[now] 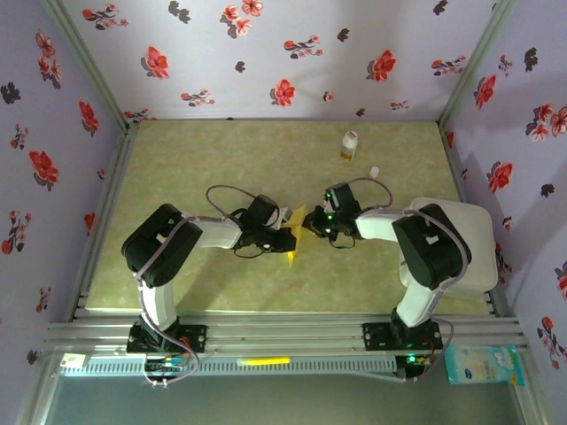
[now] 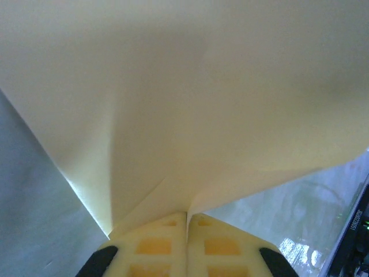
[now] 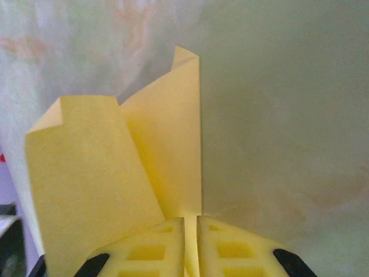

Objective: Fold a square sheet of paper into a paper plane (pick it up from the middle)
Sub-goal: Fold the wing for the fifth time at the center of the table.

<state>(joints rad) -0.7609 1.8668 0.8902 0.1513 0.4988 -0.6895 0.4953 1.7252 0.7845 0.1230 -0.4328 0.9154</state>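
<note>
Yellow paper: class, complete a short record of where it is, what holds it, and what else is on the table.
paper: yellow paper, folded, between the two arms, mid-table
left pincer: shut on the paper
right pincer: paper between its fingers, narrow gap, grip unclear
elsewhere: bottle, near back edge of table, right of centre

folded mustard-yellow paper sheet (image 3: 86, 173): 1 | grippers: 2 (left gripper (image 2: 186, 231), right gripper (image 3: 190, 231)) | white-and-orange bottle (image 1: 350, 145): 1 | small white cap (image 1: 375, 171) just beside bottle: 1 | blue packet (image 1: 483, 363): 1
</note>
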